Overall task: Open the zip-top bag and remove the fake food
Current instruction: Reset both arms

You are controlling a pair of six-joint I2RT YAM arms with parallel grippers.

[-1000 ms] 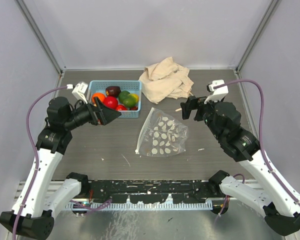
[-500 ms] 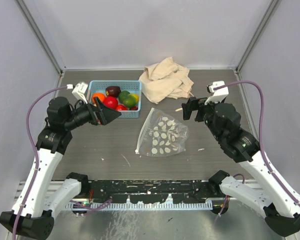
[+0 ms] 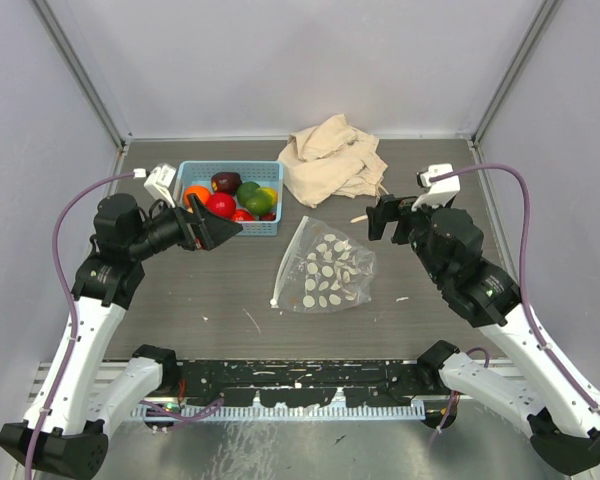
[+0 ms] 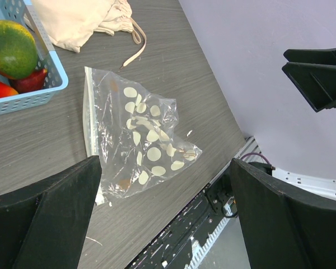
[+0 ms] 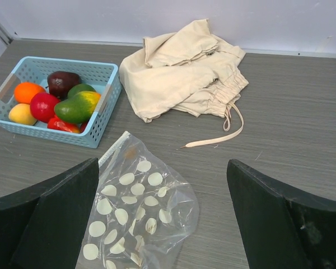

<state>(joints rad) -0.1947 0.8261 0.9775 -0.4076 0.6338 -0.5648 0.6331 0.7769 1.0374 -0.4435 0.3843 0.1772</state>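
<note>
Clear crinkly plastic zip-top bag (image 5: 139, 216); glossy plastic fake food (image 5: 59, 101); soft beige cloth bag (image 5: 185, 70); matt wood-grain tabletop (image 5: 302, 117).

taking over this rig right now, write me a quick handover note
Left gripper: open, holding nothing, raised near the front of the light blue basket.
Right gripper: open, holding nothing, raised to the right of the zip-top bag.
Zip-top bag: lies flat mid-table, touched by neither arm. No fruit shows inside. I cannot tell whether the zip is open or shut.
Fake food: piled in the basket, behind and left of the bag.
Beige drawstring bag: bunched at the back, right of the basket.
Done: removal looks complete.
Left: probably nothing. Check the bag is truly empty.
</note>
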